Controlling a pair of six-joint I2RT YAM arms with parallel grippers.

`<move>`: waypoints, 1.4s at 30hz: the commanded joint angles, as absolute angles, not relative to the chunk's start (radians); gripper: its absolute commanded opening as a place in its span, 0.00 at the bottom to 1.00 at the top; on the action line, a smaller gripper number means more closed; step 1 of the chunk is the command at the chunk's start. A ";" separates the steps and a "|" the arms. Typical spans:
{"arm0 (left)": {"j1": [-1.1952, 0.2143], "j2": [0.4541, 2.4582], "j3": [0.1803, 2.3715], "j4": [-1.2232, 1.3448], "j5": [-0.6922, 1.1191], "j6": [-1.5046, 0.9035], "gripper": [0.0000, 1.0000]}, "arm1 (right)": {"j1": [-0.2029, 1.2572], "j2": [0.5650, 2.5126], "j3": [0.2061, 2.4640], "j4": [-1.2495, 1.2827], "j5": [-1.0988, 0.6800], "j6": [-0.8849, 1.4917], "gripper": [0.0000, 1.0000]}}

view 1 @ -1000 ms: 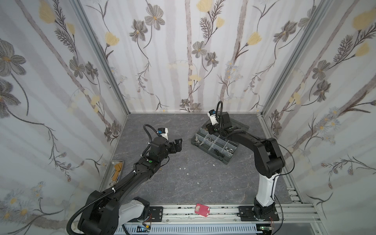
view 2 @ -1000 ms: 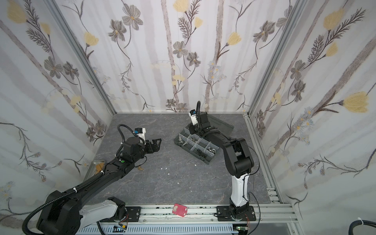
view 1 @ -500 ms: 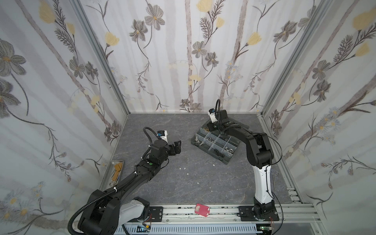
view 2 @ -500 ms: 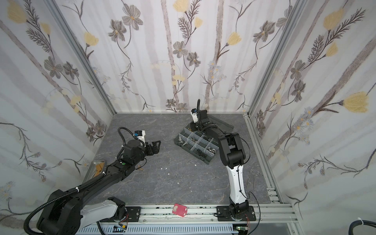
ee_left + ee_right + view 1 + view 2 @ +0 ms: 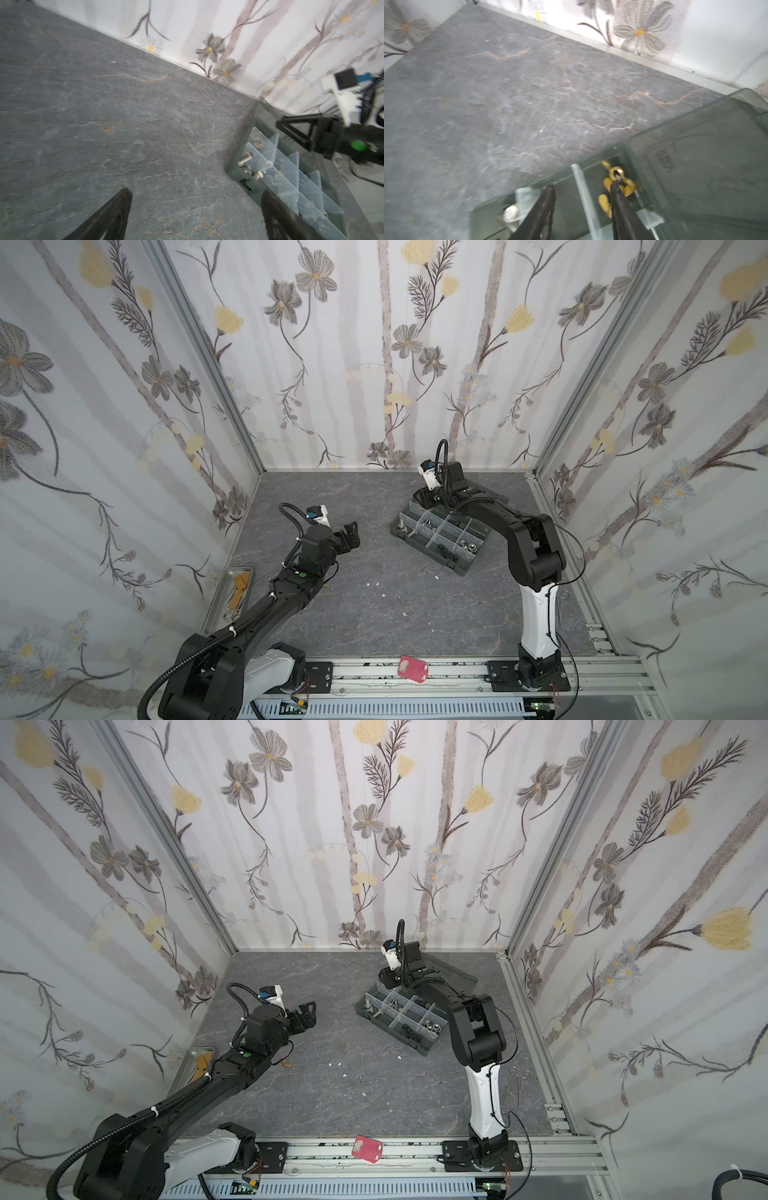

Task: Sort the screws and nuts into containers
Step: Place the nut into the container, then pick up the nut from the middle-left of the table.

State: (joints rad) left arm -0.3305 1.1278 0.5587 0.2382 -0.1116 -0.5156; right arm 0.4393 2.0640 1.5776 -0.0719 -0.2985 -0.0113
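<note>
The dark grey organizer box (image 5: 465, 568) (image 5: 428, 1048) lies open at the back right, its containers split by clear dividers (image 5: 583, 187). Silver screws (image 5: 246, 159) (image 5: 405, 526) lie in an end cell, and silver nuts (image 5: 469, 547) and black ones (image 5: 444, 551) in others. My right gripper (image 5: 583, 187) (image 5: 419, 499) hangs over the box's far corner, open, astride a divider and holding nothing. One fingertip is by gold pieces (image 5: 607, 182); a silver screw (image 5: 510, 214) lies two cells away. My left gripper (image 5: 196, 192) (image 5: 351, 533) is wide open and empty above bare table, left of the box.
The box's smoky lid (image 5: 453, 971) lies open behind it. A flat steel tray (image 5: 245, 572) sits by the left wall. White scraps (image 5: 376, 584) dot the middle of the table. Thin metal tools (image 5: 519, 1077) lie near the right edge, a red tag (image 5: 412, 668) on the front rail.
My right gripper's jaws have parted over the box's far corner. The left gripper has shifted slightly and stays open.
</note>
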 commanded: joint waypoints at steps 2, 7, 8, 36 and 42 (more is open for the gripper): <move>-0.201 1.125 0.549 0.133 -0.138 -0.677 0.97 | 0.599 1.970 1.399 0.136 -0.442 -0.007 0.50; -0.064 1.124 0.513 0.101 -0.080 -0.730 0.97 | 0.812 2.011 1.305 0.320 -0.438 -0.016 0.57; -0.049 1.124 0.512 0.093 -0.074 -0.734 0.97 | 0.877 2.049 1.327 0.323 -0.426 -0.022 0.58; -0.012 1.095 0.427 0.123 -0.022 -0.687 0.97 | 1.091 2.461 1.703 0.061 -0.308 -0.218 0.41; -0.012 1.100 0.426 0.135 -0.016 -0.680 0.97 | 1.094 2.466 1.708 0.066 -0.322 -0.224 0.25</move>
State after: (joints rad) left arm -0.0067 1.0950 0.4335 0.1688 -0.1005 -0.7082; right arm 1.0828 2.4485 1.7092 0.1875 -0.3363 -0.2020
